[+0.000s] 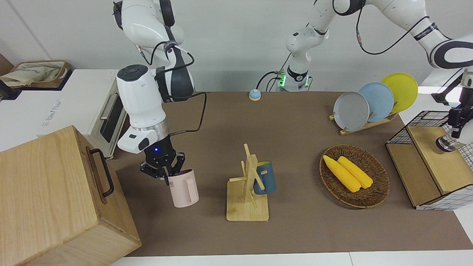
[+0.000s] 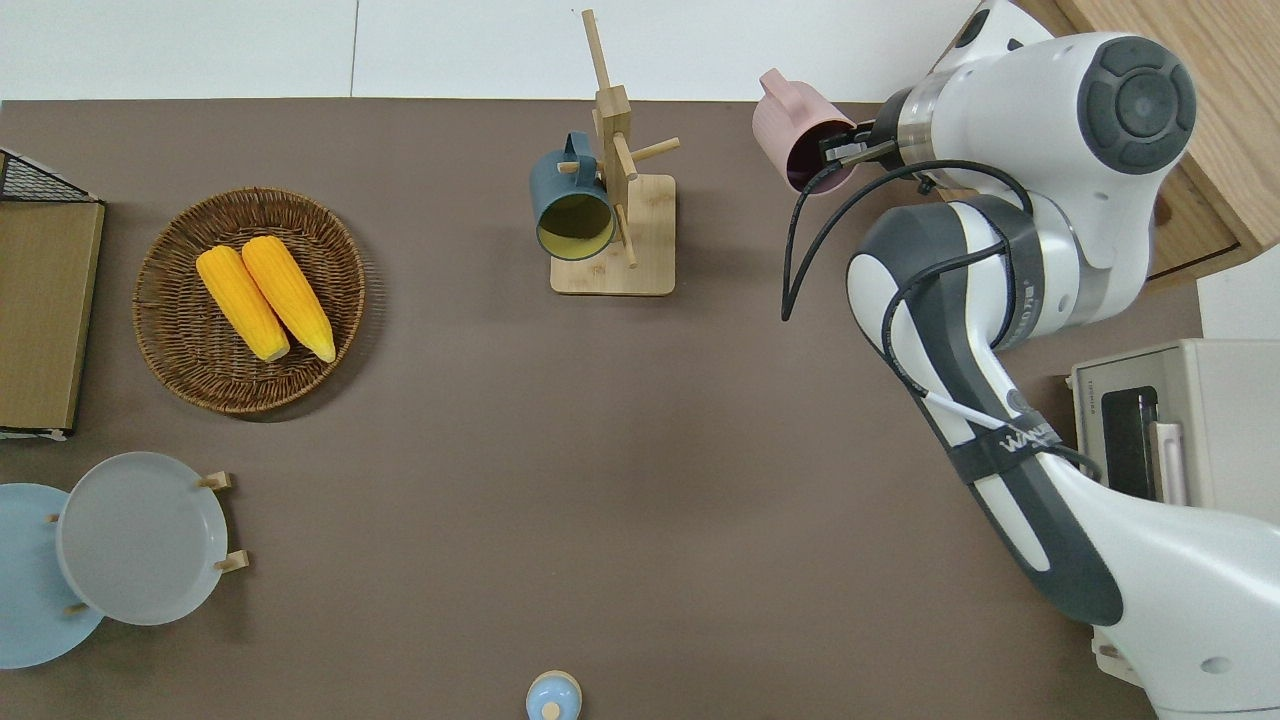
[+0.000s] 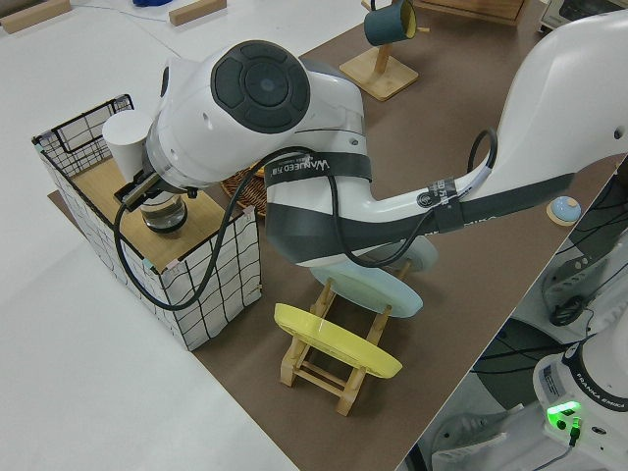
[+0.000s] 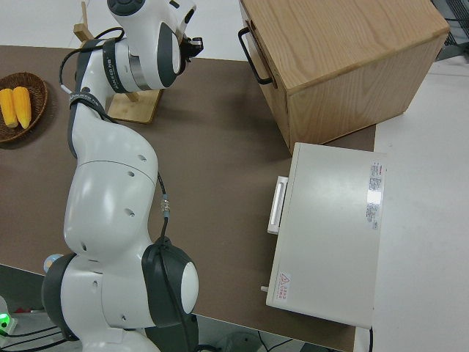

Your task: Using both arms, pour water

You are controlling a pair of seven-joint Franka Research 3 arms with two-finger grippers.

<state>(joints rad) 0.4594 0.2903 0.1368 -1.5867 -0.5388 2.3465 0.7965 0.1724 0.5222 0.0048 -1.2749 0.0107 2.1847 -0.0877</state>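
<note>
Right claw (image 1: 163, 174): clamped on the rim of a pink mug (image 1: 183, 187), held up over the worktop (image 1: 295, 229) between the wooden mug rack (image 1: 247, 192) and the wooden box (image 1: 55, 199).
Pink mug: tilted, handle turned away from the robots.
Blue mug (image 1: 265, 178): hangs on the rack's peg.
Left claw (image 1: 455, 123): over the wire crate (image 1: 417, 122), at a white cup (image 1: 445, 144) with a clear, shiny base; whether its fingers are closed, I cannot tell.
Corn basket (image 1: 380, 184): beside the rack, toward the left arm's end.
</note>
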